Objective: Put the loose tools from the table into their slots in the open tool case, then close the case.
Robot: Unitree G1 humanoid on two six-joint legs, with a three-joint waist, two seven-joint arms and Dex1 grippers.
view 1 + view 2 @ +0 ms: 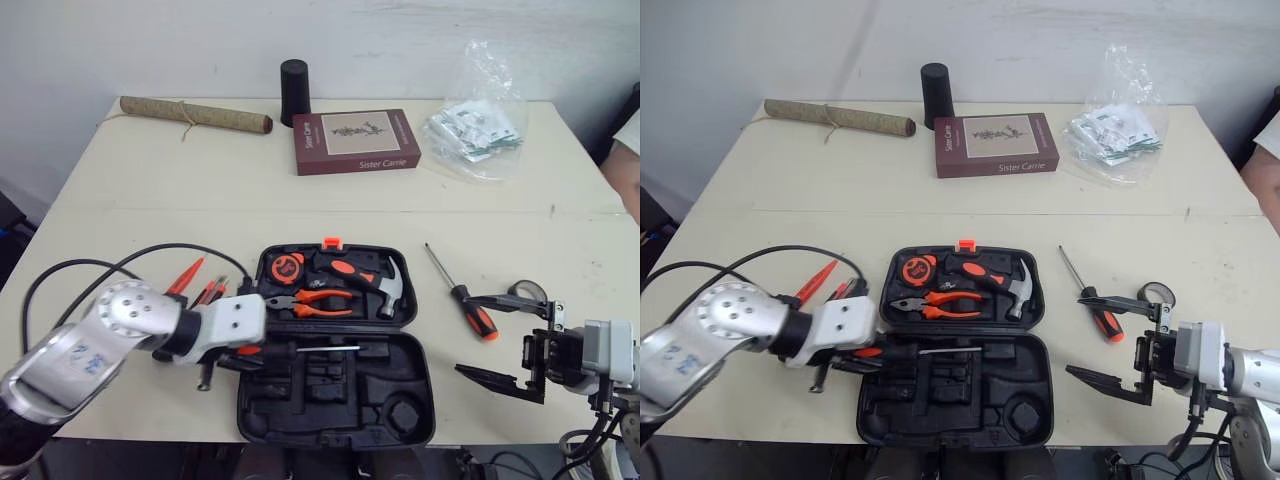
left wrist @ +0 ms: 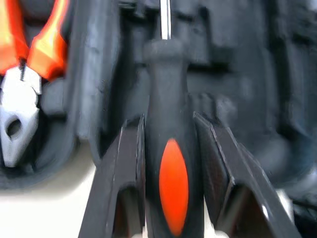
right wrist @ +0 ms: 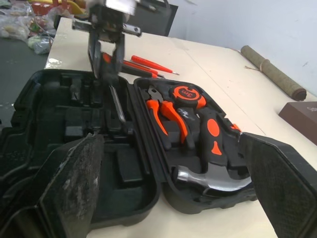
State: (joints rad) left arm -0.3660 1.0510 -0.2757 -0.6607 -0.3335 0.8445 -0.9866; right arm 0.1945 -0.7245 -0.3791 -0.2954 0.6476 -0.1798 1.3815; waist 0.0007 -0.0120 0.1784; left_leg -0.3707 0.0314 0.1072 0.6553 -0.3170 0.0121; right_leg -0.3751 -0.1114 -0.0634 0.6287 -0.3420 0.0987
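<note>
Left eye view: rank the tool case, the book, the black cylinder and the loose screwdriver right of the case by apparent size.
1. tool case
2. book
3. Unsure: the loose screwdriver is longer but thinner; the black cylinder is thicker and farther from the camera.

Silver jointed arms (image 1: 105, 322), looping black cable (image 1: 185, 246), white wrist housings (image 1: 235, 320), flat black claw fingers (image 3: 74, 188)
</note>
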